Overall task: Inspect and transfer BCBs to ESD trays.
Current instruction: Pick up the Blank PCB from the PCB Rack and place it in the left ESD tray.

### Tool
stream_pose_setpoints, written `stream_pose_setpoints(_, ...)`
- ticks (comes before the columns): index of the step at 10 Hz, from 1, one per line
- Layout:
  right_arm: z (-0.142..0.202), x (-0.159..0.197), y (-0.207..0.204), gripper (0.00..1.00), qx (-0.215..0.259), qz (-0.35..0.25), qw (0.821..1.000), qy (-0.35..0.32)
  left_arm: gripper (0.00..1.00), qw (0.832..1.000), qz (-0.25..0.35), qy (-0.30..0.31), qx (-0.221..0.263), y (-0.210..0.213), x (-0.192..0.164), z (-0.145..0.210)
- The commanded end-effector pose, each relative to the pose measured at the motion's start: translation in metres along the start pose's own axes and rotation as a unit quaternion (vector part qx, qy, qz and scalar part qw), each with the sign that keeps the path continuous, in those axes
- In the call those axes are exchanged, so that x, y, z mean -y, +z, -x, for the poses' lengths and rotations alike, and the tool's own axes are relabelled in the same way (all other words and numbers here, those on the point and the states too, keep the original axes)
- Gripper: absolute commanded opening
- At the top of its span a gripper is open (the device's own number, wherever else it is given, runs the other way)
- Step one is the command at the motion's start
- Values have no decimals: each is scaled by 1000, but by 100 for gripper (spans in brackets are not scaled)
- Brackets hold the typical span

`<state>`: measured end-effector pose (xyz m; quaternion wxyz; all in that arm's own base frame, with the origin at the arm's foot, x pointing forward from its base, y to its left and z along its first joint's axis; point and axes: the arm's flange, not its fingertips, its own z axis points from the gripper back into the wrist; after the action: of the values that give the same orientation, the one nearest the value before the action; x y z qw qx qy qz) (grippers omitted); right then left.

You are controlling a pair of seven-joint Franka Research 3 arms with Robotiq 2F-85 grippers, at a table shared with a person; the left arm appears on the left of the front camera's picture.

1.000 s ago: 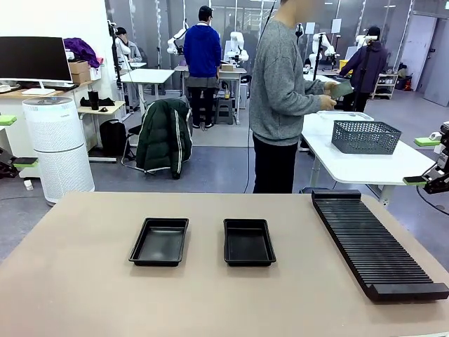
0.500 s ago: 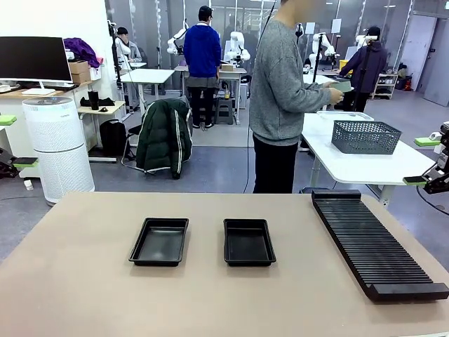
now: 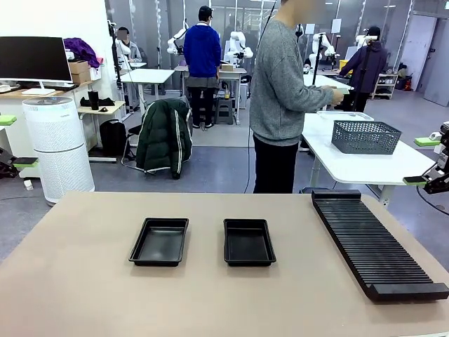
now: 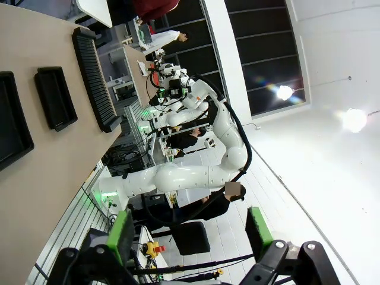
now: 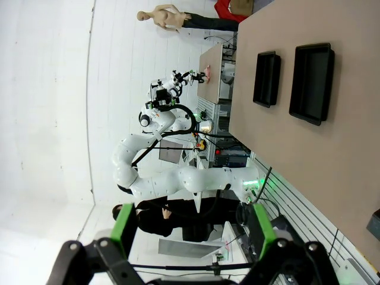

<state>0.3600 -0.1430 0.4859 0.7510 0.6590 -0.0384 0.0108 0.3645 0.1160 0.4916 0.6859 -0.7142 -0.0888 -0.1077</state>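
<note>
Sitting adjacent, two ESD trays (image 3: 159,242)

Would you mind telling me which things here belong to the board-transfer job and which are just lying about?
Job: left black tray, right black tray, both empty; ribbed rack.
Lying about: grey basket, jacket, white air purifier.

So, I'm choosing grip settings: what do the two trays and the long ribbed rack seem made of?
The left tray and right tray look like thin moulded black plastic, slightly glossy: light glints on their flared rims. The rack looks like duller black plastic, perhaps foam; its matt ribs leave that open.
</note>
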Motion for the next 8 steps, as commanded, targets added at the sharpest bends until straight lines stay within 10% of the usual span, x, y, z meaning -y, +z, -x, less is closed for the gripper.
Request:
stream_pose_setpoints(1,1,0,0,100,-2,2,1000,-8,100,1000,-1,5,5,-1,1,2)
stream_pose_setpoints(8,1,0,0,100,-2,2,1000,-8,100,1000,-1,5,5,-1,1,2)
